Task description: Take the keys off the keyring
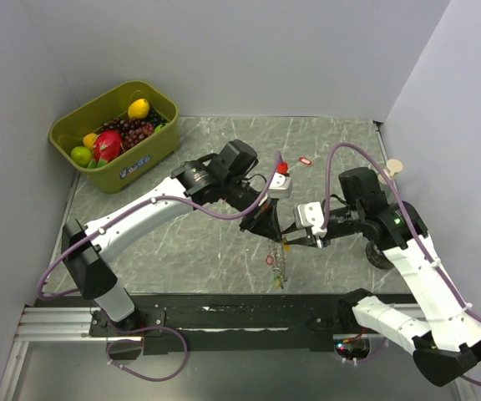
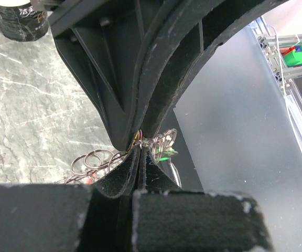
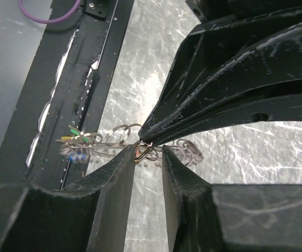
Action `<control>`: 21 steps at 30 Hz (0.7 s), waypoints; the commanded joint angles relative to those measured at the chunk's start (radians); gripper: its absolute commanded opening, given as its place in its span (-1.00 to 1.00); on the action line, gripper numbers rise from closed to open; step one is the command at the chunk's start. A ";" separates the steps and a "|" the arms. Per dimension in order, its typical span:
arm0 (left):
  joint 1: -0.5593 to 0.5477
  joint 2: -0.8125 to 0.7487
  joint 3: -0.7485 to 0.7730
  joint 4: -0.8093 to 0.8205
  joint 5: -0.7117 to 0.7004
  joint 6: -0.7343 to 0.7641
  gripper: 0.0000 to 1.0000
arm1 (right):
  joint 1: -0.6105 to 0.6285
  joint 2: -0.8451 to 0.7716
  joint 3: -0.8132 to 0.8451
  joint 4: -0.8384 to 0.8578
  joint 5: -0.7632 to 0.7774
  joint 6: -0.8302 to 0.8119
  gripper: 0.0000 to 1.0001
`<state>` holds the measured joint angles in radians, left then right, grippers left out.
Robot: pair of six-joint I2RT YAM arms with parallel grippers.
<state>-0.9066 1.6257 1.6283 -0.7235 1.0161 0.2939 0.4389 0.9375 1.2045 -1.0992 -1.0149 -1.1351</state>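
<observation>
The keyring (image 1: pixel 281 266) is a bunch of linked silvery rings hanging between the two grippers above the table's near middle. My left gripper (image 1: pixel 267 227) is shut on its top, fingers pressed together over the rings (image 2: pixel 93 160). A green key (image 2: pixel 164 155) shows beside the tips. My right gripper (image 3: pixel 148 152) stands open, its fingers on either side of one small ring carrying a yellow-red key (image 3: pixel 141 153). Green (image 3: pixel 75 131) and blue (image 3: pixel 77 156) keys hang at the left end of the rings (image 3: pixel 120 134). Two red keys lie loose on the table (image 1: pixel 305 160) (image 1: pixel 269 260).
A green basket (image 1: pixel 153 159) of fruit stands at the back left. A dark-labelled bottle (image 2: pixel 20 18) is at the table's right side. A black rail (image 1: pixel 224 313) runs along the table's near edge. Grey walls close in on the left, back and right.
</observation>
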 commanded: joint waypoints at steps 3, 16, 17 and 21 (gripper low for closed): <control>0.002 -0.029 0.051 0.029 0.053 0.013 -0.98 | 0.012 -0.008 -0.010 0.012 -0.004 0.000 -0.33; 0.002 -0.036 0.048 0.027 0.061 0.013 -0.98 | 0.011 -0.020 0.032 -0.056 0.058 -0.041 -0.21; 0.000 -0.036 0.048 0.027 0.059 0.014 -0.98 | 0.011 -0.016 0.032 -0.057 0.058 -0.041 -0.21; 0.002 -0.043 0.044 0.032 0.055 0.013 -0.98 | 0.009 -0.005 0.027 -0.059 0.053 -0.031 -0.14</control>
<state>-0.9066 1.6257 1.6283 -0.7235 1.0172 0.2939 0.4427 0.9245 1.1950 -1.1431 -0.9611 -1.1618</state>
